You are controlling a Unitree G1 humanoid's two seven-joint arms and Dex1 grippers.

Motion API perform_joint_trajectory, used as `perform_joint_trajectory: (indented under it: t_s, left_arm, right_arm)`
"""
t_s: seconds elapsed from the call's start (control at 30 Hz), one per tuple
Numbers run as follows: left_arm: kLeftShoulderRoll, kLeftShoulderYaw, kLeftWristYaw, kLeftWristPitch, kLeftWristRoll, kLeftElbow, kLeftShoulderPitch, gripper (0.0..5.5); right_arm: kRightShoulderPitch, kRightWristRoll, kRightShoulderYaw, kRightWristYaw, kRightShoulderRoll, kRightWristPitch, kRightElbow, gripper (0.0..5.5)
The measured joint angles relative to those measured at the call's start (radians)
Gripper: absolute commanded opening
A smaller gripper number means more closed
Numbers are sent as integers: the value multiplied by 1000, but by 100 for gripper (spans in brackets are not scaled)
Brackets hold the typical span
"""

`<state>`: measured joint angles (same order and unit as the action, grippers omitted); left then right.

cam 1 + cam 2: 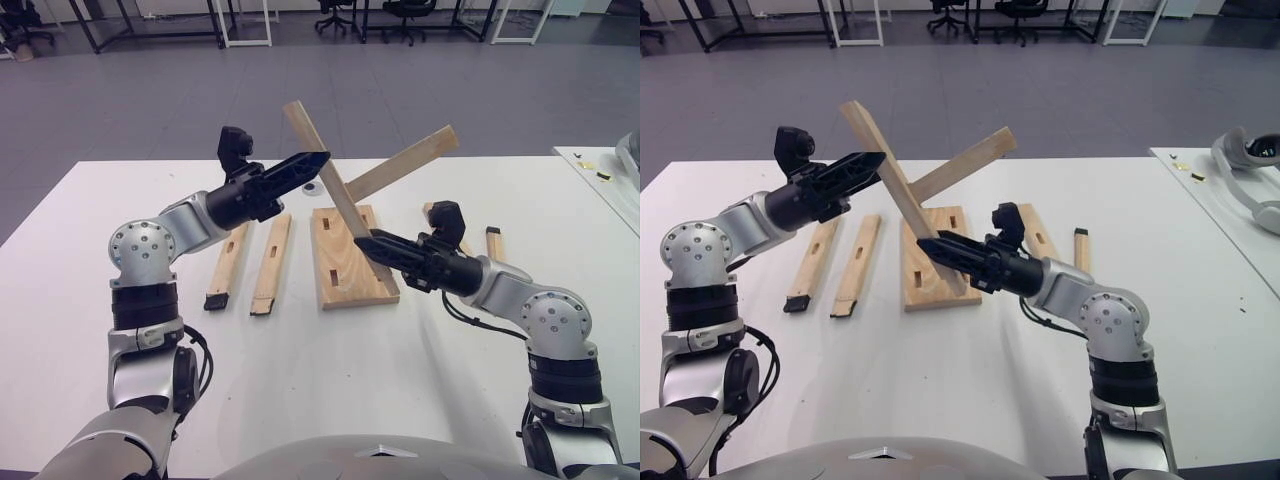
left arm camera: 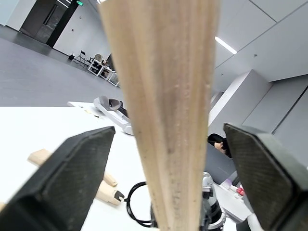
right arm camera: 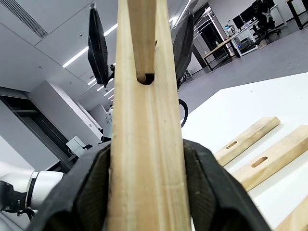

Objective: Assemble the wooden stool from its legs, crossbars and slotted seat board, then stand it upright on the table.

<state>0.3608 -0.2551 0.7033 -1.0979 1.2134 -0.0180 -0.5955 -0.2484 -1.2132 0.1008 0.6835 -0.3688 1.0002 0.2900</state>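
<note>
Jaws of the right gripper (image 1: 364,241) clench the tilted leg (image 1: 303,128) low down; the left gripper (image 1: 320,160) straddles it higher, jaws released.

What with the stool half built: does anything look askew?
A steep leg and a shallower piece join in a tilted T over the seat board; the right tool clamps the leg, the open left tool straddles it.

Head stereo pair overlooks table (image 1: 300,400); wrist cameras close on leg (image 2: 168,120).
</note>
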Motion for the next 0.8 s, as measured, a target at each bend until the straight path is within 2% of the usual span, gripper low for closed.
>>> perform_joint_trajectory:
  t_s: [0.13,0.5,0.73,0.8]
  left_arm:
    - [0,13,8,19,-13,0,0,414]
    - [-2,15,26,39,-42,-1,1,216]
    - [-3,14,27,38,-41,-12,2,215]
    - [-3,8,20,39,-47,-22,2,212]
  right_arm:
    - [12,0,-21,0,1,0,0,209]
    - [14,21,-29,-10,20,-3,-18,208]
    - [13,30,-31,-18,28,0,-24,208]
    - [5,24,-30,-48,44,8,-45,271]
